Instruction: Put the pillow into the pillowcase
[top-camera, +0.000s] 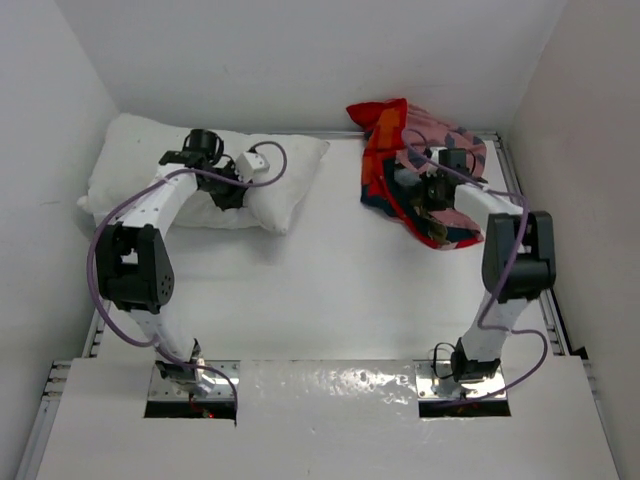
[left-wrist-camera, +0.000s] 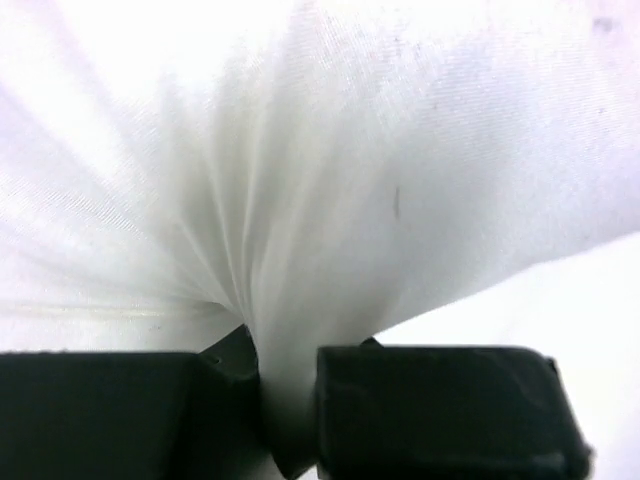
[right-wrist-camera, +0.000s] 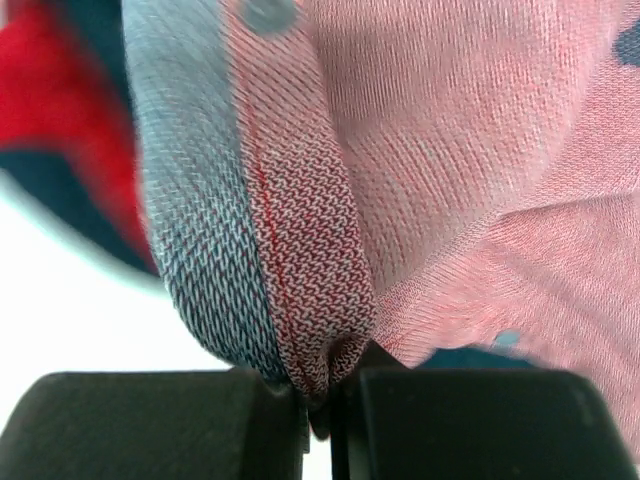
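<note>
1. The pillow (top-camera: 125, 165) lies at the upper left of the top view on the bench (top-camera: 330, 280). It looks plump and soft, probably light but bulky, and likely to sag and fold if lifted by one spot.
2. The left hand (left-wrist-camera: 288, 400) is pressed together, pinching a gathered pleat of the pillow's white cover near its lower edge in the top view.
3. The pillowcase (top-camera: 385, 135) lies crumpled at the upper right. It is thin and limp and likely to bunch, so it is best taken at a hemmed edge.
4. The right hand (right-wrist-camera: 320, 410) pinches a seamed fold of it, with the faded pink inside showing.
5. Count: one pillow, one pillowcase, two hands.
</note>
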